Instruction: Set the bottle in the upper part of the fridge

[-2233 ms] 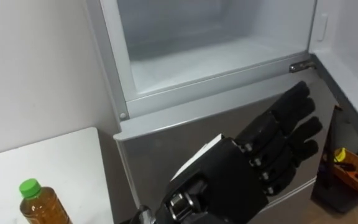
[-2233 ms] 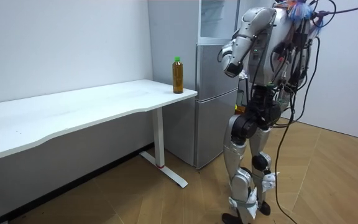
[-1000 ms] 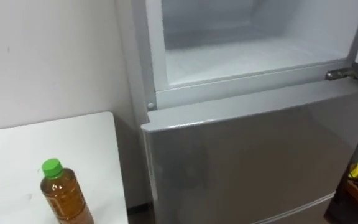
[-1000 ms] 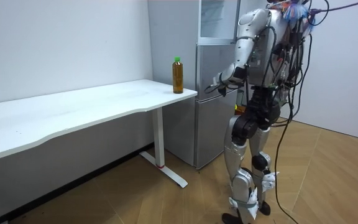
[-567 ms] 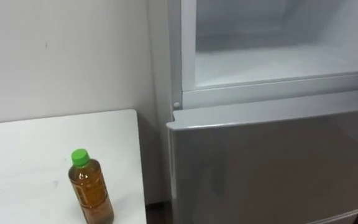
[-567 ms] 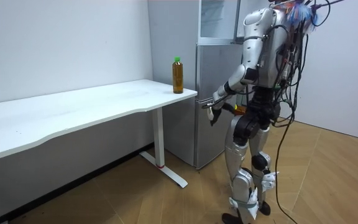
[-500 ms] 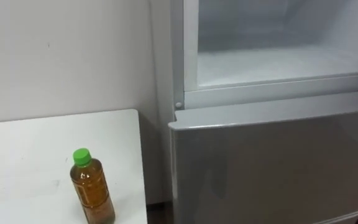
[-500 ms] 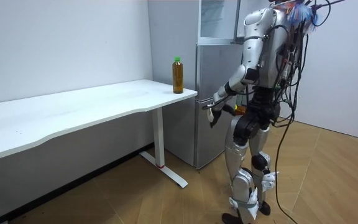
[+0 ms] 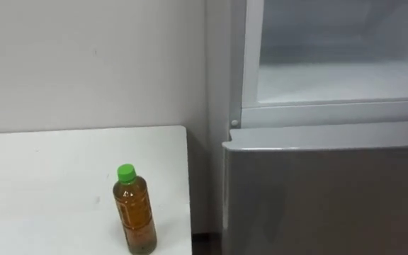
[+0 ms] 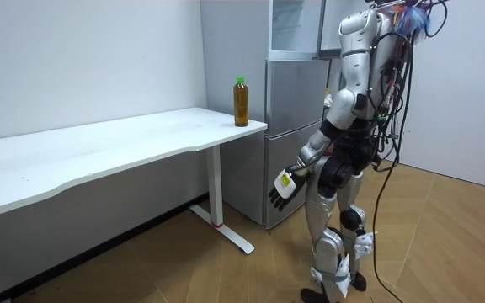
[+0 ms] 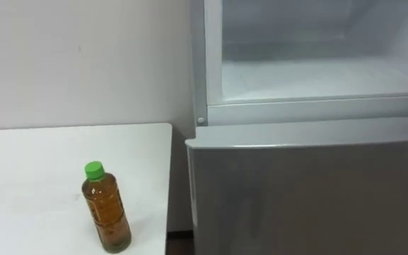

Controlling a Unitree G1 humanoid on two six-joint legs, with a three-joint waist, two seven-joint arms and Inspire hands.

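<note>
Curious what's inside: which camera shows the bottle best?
The right eye view: the bottle stands close, green cap and amber liquid plain. The left eye view matches; the room view shows it small on the table.

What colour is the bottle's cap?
Green. The cap on the bottle shows best in the left eye view.

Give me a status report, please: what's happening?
Left robot hand open, hanging low, empty. Bottle upright on table, untouched. Upper fridge open, nothing blocking it.
</note>
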